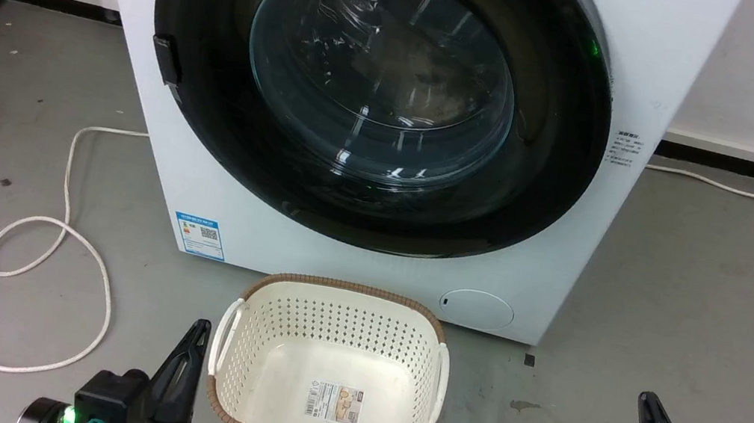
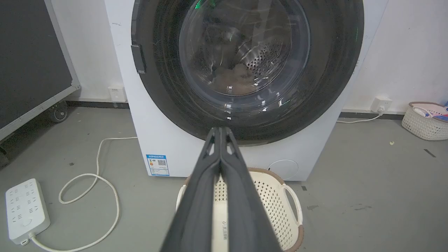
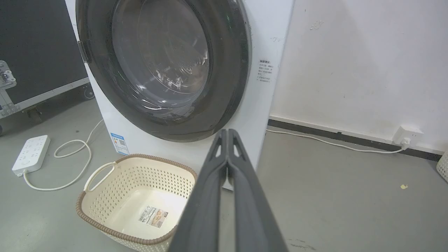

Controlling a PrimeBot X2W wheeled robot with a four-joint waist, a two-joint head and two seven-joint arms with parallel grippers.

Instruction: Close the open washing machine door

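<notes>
Washing machine door [image 1: 380,83] sits flat against the washing machine [image 1: 637,48] front. Its top is cropped and the latch is unreadable. There's a brownish lump behind the glass, can't ID it. Left gripper [image 2: 220,133] and right gripper [image 3: 227,134] are both pinched closed, holding nothing, low before the machine either side of the laundry basket [image 1: 340,287].

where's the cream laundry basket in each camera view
Head view: basket, bottom centre, before the washing machine.
Left wrist view: basket, bottom centre, partly behind the left pincer.
Right wrist view: basket, lower left.
Shared landmark: blue sticker low on the washing machine's front, up-left of the basket.
</notes>
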